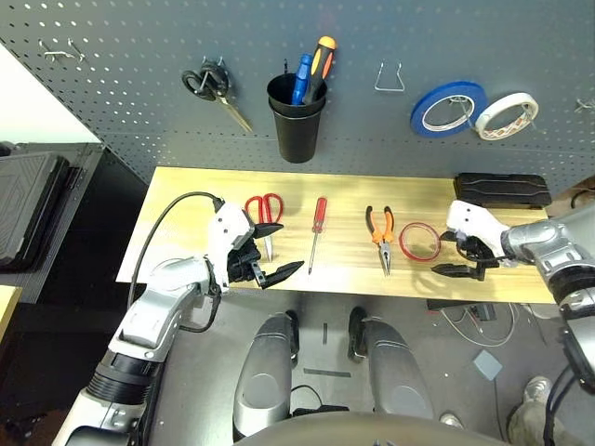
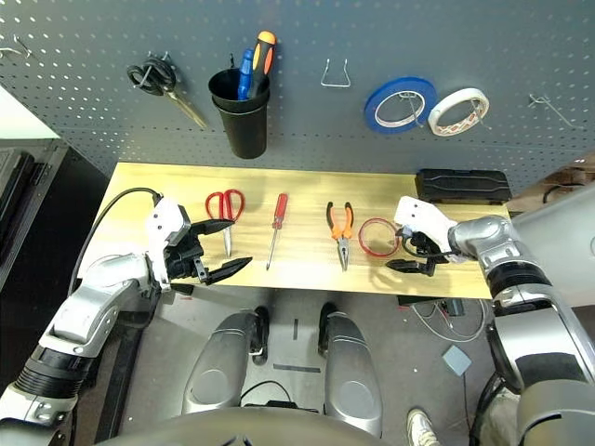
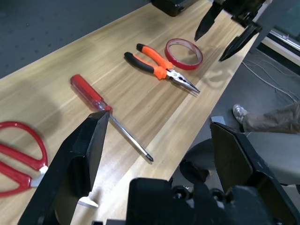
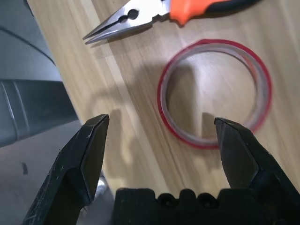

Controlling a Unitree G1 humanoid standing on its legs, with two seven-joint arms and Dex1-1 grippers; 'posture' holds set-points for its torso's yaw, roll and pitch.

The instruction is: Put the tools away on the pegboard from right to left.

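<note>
In the left wrist view, the left gripper [image 3: 159, 126] has its fingers spread with nothing pinched, and the red-handled screwdriver [image 3: 101, 105] lies beyond them. The right wrist view gives the right gripper [image 4: 161, 122] with fingers spread too, near the red tape ring [image 4: 214, 93], which lies flat.

Both eye views add the pegboard [image 1: 223, 46] behind the ring, bearing the black cup [image 1: 297, 125], black-handled scissors [image 1: 216, 88], blue tape [image 1: 449, 109] and white tape [image 1: 507, 116]. To the ring's left lie the orange-handled pliers [image 1: 382, 240], the screwdriver, then the red-handled scissors [image 1: 266, 214]; behind it, to the right, sits a black case [image 1: 502, 190].

The ring rests on a pale wooden table [image 1: 177, 195]; below is grey floor [image 1: 325, 339], with a person's shoe [image 2: 420, 427] to its right.
</note>
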